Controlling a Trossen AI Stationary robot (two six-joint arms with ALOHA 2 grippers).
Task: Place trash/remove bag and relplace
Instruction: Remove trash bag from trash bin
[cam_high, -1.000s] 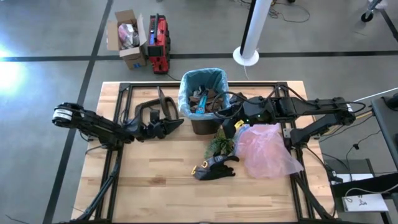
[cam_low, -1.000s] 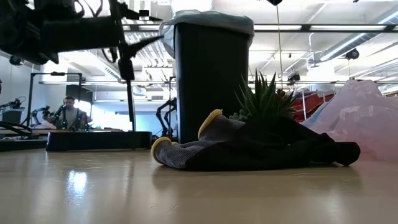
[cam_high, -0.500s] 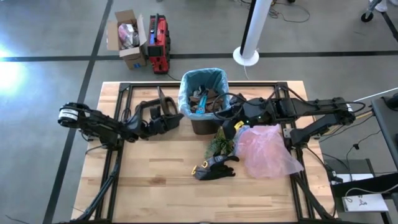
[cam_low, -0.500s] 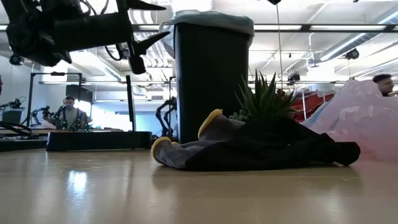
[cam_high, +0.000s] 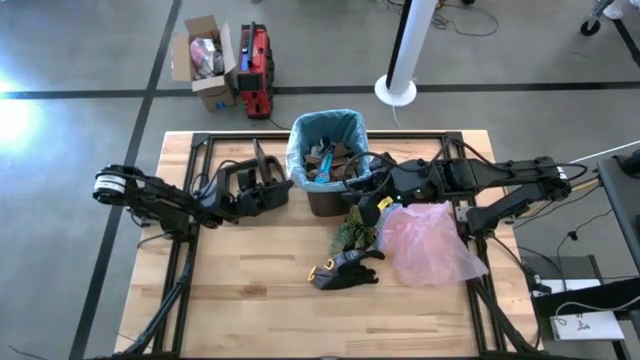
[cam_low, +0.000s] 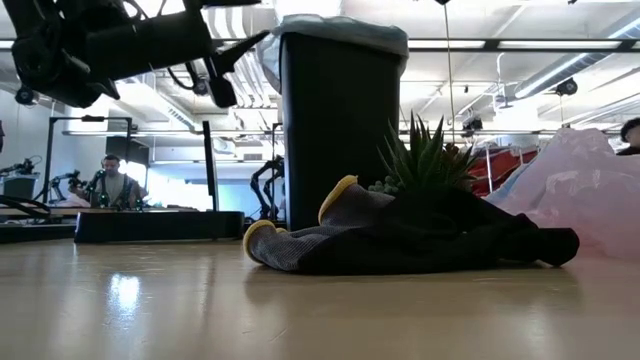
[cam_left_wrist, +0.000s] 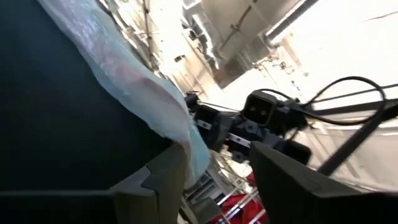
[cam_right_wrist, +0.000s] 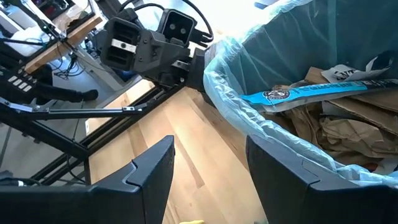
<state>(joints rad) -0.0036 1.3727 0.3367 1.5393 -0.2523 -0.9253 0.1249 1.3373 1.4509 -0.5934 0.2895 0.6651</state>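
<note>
Teal-blue thin plastic, the crinkly bin liner bag (cam_high: 327, 125), is folded over the rim of the tall black plastic bin (cam_low: 335, 130), which stands upright near the far middle of the table. Inside the bin lies the trash (cam_right_wrist: 336, 118): crumpled brown paper pieces and a long blue-and-white wrapper strip. So the first part of the task looks done, because I see no loose litter on the table around the bin. What is left, in my judgement, is to lift the full bag out and to put a new liner in.

The bag opens straight upward, and its long axis is vertical, the same as the bin. The wrapper strip lies on the brown paper, from near one side of the bin to about the middle.

The left gripper (cam_high: 281, 191) is just beside the left side of the bin, at the height of the rim. Its fingers are spread, and the folded edge of the bag (cam_left_wrist: 149, 106) sits close in front of them, not yet pinched. The right gripper (cam_high: 358, 176) is at the right side of the bin, over the rim; its fingers (cam_right_wrist: 146, 177) are also apart and hold nothing.
</note>
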